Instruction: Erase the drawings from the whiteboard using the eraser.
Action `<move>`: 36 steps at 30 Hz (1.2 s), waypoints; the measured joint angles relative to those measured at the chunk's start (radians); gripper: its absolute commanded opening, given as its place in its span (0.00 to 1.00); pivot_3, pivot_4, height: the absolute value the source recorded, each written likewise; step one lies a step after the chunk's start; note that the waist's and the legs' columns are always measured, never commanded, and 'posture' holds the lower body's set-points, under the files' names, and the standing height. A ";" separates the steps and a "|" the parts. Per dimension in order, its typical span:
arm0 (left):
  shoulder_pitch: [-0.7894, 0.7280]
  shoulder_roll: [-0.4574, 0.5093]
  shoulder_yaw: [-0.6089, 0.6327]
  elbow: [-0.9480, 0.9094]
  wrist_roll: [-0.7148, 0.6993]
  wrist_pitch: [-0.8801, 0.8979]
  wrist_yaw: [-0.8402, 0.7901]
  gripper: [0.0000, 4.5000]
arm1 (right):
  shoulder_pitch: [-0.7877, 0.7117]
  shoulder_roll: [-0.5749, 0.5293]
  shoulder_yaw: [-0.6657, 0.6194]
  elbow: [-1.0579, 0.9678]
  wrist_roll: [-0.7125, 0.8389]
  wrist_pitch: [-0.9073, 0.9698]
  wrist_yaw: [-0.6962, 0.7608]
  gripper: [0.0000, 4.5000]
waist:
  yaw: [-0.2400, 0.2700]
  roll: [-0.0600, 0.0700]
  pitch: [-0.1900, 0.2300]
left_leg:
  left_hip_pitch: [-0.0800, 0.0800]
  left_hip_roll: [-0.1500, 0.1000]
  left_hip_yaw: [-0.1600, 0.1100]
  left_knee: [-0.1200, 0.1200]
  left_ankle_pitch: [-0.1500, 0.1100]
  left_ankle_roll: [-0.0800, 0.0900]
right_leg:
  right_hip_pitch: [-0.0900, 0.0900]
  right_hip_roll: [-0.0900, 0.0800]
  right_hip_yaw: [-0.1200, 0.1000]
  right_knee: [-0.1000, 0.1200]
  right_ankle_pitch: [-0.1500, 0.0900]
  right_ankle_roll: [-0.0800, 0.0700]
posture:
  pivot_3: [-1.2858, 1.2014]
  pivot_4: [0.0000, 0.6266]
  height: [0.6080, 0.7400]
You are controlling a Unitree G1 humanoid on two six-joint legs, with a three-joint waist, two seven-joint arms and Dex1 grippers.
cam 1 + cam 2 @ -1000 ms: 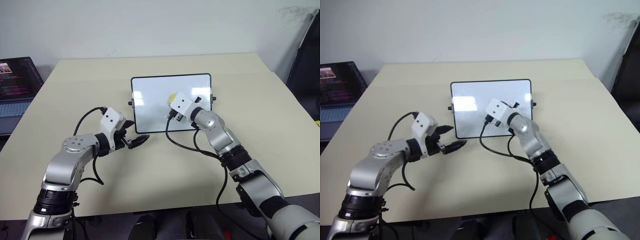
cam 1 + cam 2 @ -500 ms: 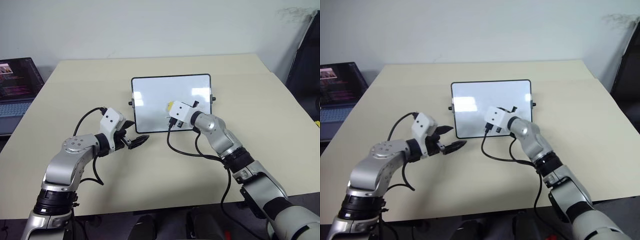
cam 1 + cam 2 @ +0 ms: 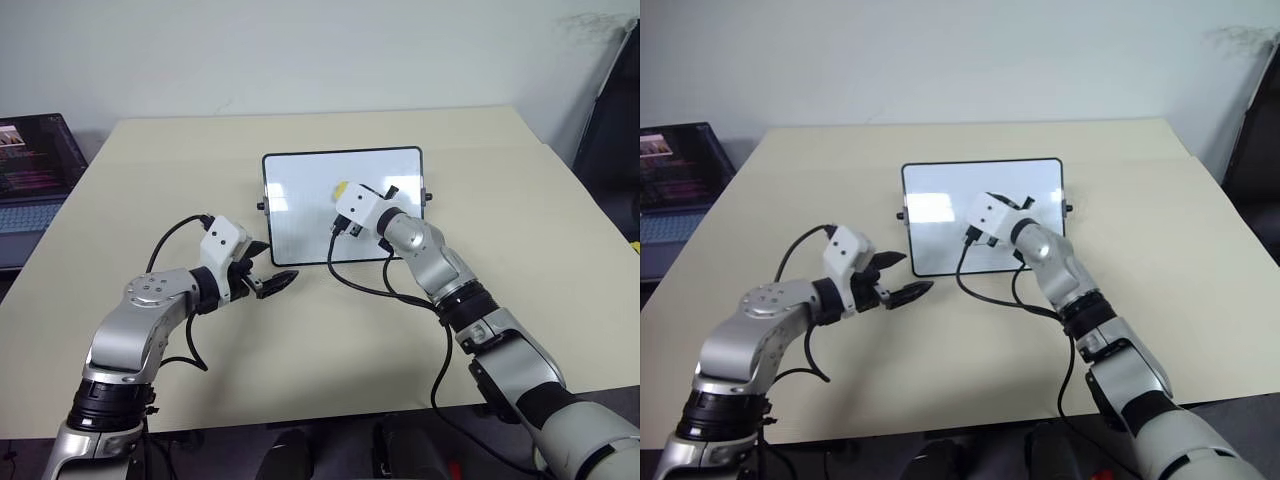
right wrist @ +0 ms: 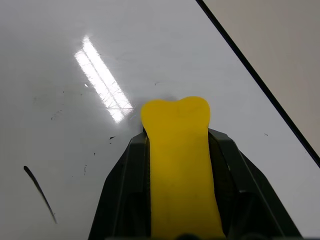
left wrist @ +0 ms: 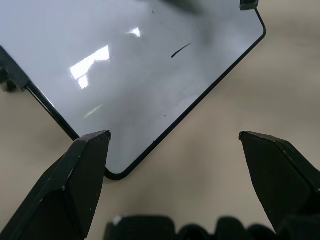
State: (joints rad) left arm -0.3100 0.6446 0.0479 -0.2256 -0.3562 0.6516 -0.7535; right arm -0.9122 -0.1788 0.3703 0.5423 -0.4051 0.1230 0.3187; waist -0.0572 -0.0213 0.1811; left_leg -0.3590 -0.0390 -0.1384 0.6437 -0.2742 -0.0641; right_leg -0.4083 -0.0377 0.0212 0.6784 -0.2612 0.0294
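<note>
The whiteboard point(image 3: 300, 200) sits tilted in the middle of the table, black-framed and glossy. My right gripper point(image 3: 343, 196) is over the board's middle, shut on the yellow eraser point(image 4: 177, 165), whose tip point(image 3: 341, 188) rests against the white surface. Of the drawings, one short black dash point(image 4: 40, 192) shows beside the eraser, along with a few tiny specks; the same dash point(image 5: 181, 50) appears in the left wrist view. My left gripper point(image 3: 276, 266) hangs open just off the board's near left corner point(image 5: 117, 172), holding nothing.
An open laptop point(image 3: 30, 160) sits off the table's left side. A dark object point(image 3: 612, 110) leans at the far right. A black cable point(image 3: 365, 285) loops from my right wrist over the board's near edge. Bare table surrounds the board.
My right gripper slid the eraser toward the board's near edge, then back up toward the middle. The left arm has kept still.
</note>
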 measured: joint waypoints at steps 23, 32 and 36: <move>0.015 -0.004 0.017 0.012 0.003 -0.005 0.032 1.00 | 0.172 -0.005 -0.070 -0.207 0.141 0.106 0.161 0.26 | 0.003 0.000 0.000 | -0.002 0.001 -0.002 0.000 0.000 0.000 | 0.000 0.000 -0.001 -0.001 0.000 0.000 | 0.52 0.24 1.00; 0.058 -0.007 0.078 0.085 0.023 -0.048 0.094 1.00 | 0.498 -0.057 -0.193 -0.632 0.411 0.229 0.294 0.26 | 0.011 0.000 0.001 | -0.006 0.001 -0.004 -0.004 -0.001 -0.001 | -0.003 -0.002 -0.002 -0.008 -0.001 0.002 | 0.52 0.24 1.00; 0.071 -0.006 0.074 0.077 0.022 -0.049 0.083 1.00 | 0.610 -0.142 -0.193 -0.743 0.419 0.226 0.300 0.26 | 0.019 0.000 0.001 | -0.006 0.001 -0.004 -0.005 -0.002 -0.001 | -0.002 -0.002 -0.003 -0.010 -0.001 0.002 | 0.52 0.24 1.00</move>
State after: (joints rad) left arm -0.2395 0.6389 0.1221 -0.1486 -0.3339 0.6029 -0.6710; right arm -0.3022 -0.3204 0.1769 -0.2007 0.0139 0.3493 0.6192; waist -0.0384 -0.0213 0.1820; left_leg -0.3653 -0.0378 -0.1425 0.6391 -0.2757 -0.0651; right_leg -0.4108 -0.0400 0.0179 0.6686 -0.2623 0.0311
